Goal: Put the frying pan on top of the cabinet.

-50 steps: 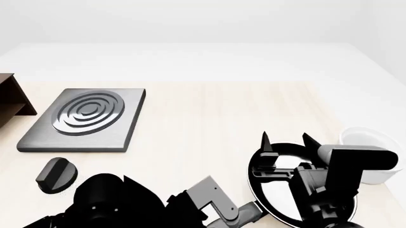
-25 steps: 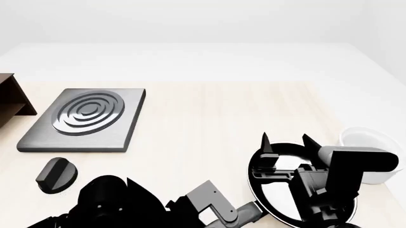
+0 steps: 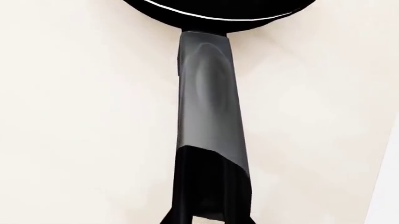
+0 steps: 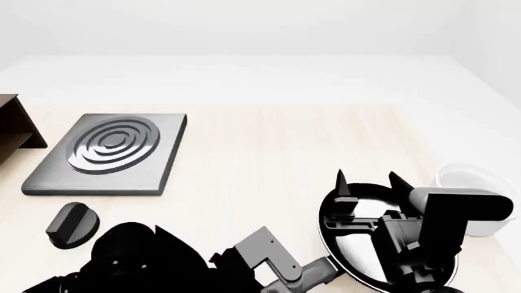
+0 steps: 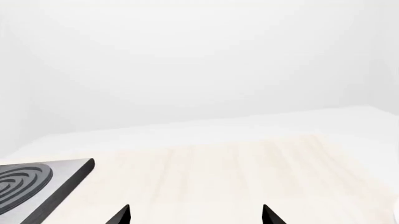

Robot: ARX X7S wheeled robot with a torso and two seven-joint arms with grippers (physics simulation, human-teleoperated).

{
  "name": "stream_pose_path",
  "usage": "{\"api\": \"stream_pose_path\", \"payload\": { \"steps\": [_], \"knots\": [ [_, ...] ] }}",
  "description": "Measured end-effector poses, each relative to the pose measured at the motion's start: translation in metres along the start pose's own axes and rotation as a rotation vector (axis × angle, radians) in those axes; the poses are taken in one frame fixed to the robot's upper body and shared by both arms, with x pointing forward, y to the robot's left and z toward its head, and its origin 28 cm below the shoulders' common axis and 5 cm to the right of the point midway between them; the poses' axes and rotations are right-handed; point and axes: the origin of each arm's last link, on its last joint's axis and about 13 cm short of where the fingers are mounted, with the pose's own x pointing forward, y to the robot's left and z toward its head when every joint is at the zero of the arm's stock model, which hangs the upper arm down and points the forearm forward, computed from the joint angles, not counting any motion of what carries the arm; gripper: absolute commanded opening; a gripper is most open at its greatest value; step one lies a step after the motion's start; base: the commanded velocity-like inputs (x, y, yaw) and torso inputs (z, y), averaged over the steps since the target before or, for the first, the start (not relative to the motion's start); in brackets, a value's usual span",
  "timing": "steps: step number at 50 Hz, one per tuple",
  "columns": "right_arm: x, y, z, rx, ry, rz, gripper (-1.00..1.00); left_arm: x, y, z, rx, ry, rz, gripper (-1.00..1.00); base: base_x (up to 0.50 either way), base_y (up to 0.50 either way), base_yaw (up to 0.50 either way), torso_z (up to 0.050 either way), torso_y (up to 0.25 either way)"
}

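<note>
The frying pan point(image 4: 355, 251), black with a glossy inside, lies on the light wooden table at the front right. Its long grey handle point(image 3: 209, 107) runs straight towards my left gripper point(image 3: 209, 207), whose dark fingers close in around the handle's end. In the head view the left gripper point(image 4: 319, 268) sits at the end of the pan's handle. My right gripper point(image 4: 368, 182) hovers over the pan, open and empty; its fingertips point(image 5: 123, 215) stand wide apart. The dark brown cabinet point(image 4: 13, 125) is at the far left edge, mostly cut off.
A square grey hotplate point(image 4: 110, 152) with rings lies at the left, also in the right wrist view point(image 5: 28, 186). A small black knob-like piece point(image 4: 72, 224) lies in front of it. A white bowl point(image 4: 476, 194) stands just right of the pan.
My left arm has shifted slightly at the bottom of the head view. The pan and the right gripper have stayed where they were.
</note>
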Motion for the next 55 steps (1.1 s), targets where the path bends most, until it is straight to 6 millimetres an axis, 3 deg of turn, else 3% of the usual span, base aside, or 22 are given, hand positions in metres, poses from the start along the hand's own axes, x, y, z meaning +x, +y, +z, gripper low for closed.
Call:
{"api": "stream_pose_path", "payload": {
  "steps": [34,55],
  "knots": [
    [-0.001,0.001,0.005,-0.001,-0.015,-0.002,1.00,-0.048,0.030,-0.013,-0.161,-0.176,0.186,-1.00,0.00,0.00,0.00,0.000,0.002],
    [-0.001,0.002,0.005,0.003,-0.014,0.008,1.00,-0.133,0.087,0.014,-0.368,-0.404,0.538,-1.00,0.00,0.00,0.00,0.001,0.002]
  ]
}}
